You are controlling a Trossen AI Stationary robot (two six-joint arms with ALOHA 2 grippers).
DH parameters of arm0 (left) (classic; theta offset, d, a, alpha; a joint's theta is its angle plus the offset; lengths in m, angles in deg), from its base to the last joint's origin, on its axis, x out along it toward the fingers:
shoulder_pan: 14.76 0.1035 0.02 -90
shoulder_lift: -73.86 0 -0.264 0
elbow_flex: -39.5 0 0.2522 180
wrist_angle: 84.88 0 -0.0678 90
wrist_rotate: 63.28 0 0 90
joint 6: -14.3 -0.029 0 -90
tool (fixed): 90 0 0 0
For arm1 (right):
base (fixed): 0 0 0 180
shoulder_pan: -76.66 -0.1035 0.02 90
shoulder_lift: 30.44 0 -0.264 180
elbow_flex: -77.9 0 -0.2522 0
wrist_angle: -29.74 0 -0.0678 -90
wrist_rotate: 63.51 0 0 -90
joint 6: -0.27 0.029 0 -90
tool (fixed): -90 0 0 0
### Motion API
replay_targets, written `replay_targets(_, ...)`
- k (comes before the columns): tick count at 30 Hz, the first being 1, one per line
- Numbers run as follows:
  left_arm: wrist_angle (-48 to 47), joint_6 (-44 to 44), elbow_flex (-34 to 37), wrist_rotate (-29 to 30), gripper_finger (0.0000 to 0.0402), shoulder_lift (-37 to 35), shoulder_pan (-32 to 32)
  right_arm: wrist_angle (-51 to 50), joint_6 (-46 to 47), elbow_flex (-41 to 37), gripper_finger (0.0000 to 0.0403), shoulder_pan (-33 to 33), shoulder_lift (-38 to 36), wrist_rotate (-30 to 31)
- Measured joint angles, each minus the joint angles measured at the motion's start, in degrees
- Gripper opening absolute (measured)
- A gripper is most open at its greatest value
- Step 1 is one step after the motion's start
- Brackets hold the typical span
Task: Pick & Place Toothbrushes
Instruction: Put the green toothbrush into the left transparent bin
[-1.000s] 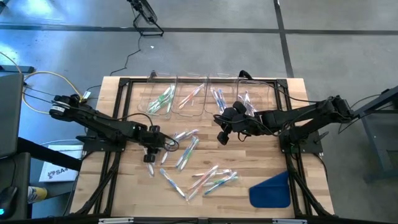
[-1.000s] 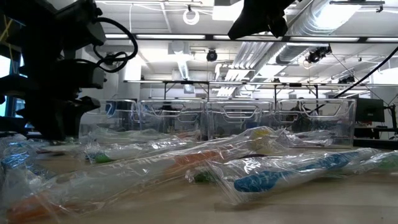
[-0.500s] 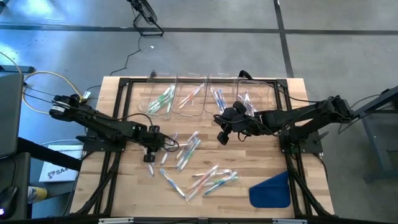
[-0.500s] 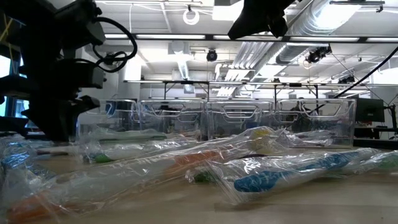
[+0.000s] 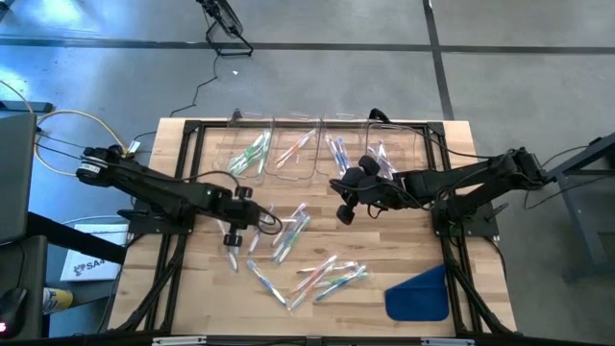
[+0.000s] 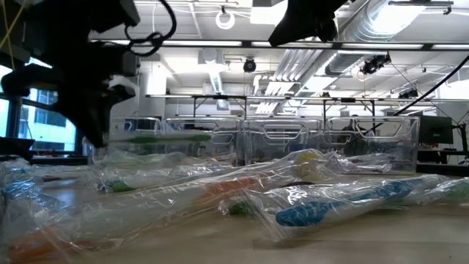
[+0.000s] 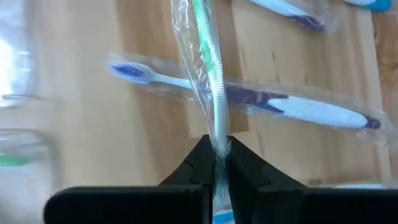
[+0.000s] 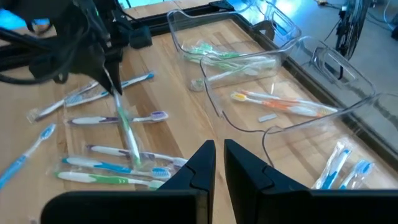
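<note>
1. The left gripper (image 7: 219, 163) is hanging over the left-centre of the tabletop (image 5: 461, 308), its fingers pinching one end of a green brush (image 7: 208, 68) in a clear wrapper.
2. The brush is running straight out from the fingertips, so its long axis is lying in line with the fingers; in the right wrist view it is dangling from the left gripper (image 8: 111, 78) with its free end dropping toward the wood.
3. A purple brush (image 7: 249, 99) is lying crosswise beneath the held one, apparently not touching it, with more loose brushes (image 5: 322, 274) scattered near and right of it.
4. The bins (image 5: 317, 149) are standing in a row along the far edge; the leftmost bin (image 5: 248, 154) is already holding green brushes, and the left arm is the nearer one to it.
5. My judgement: the coming move is a carry to the far side, and the long dangling end is calling for enough height to clear the bin's near wall.
6. The room between gripper and bins is looking open, though the black frame rail (image 5: 192, 154) is running just left of that path.
7. The right gripper (image 5: 344, 213) is waiting over the centre, just near of the bins, fingers pressed together and holding nothing.
</note>
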State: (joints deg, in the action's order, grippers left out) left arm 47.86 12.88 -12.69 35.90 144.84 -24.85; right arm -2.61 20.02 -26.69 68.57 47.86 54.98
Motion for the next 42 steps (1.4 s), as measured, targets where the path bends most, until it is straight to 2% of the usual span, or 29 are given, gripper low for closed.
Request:
replay_targets(7,-10.8,-6.6,-9.7,6.7,0.0014,-0.1,1.1,-0.4,-2.0,0.0,0.0026,0.0,-1.6,-0.1)
replay_targets(12,-11.6,-14.0,-12.7,6.3,0.0014,-1.2,8.0,-1.5,-1.6,0.0,0.0026,-0.2,-4.5,-0.1)
replay_targets(16,-7.3,-20.3,-12.7,1.0,0.0014,-2.2,15.7,-3.4,-1.5,0.0,0.0026,-0.9,-6.9,-0.1)
replay_targets(20,0.2,-25.8,-12.6,-7.8,0.0014,-2.3,21.5,-6.3,0.4,0.0,0.0026,-1.5,-8.7,-0.1)
replay_targets(27,15.5,-31.5,-12.7,-21.0,0.0014,-2.3,26.3,-11.7,3.1,0.0,0.0026,-1.4,-9.3,-0.2)
replay_targets(32,22.3,-31.8,-12.6,-27.2,0.0014,-2.3,28.6,-8.5,2.4,0.0,0.0026,-1.3,-9.5,0.1)
replay_targets(39,33.8,-29.4,-12.6,-34.9,0.0014,-2.3,30.8,3.3,-3.2,0.0,0.0026,0.7,-9.0,-0.2)
replay_targets(42,37.4,-27.1,-12.6,-35.9,0.0014,-2.3,30.7,8.1,-3.6,0.0,0.0026,1.5,-8.8,-0.3)
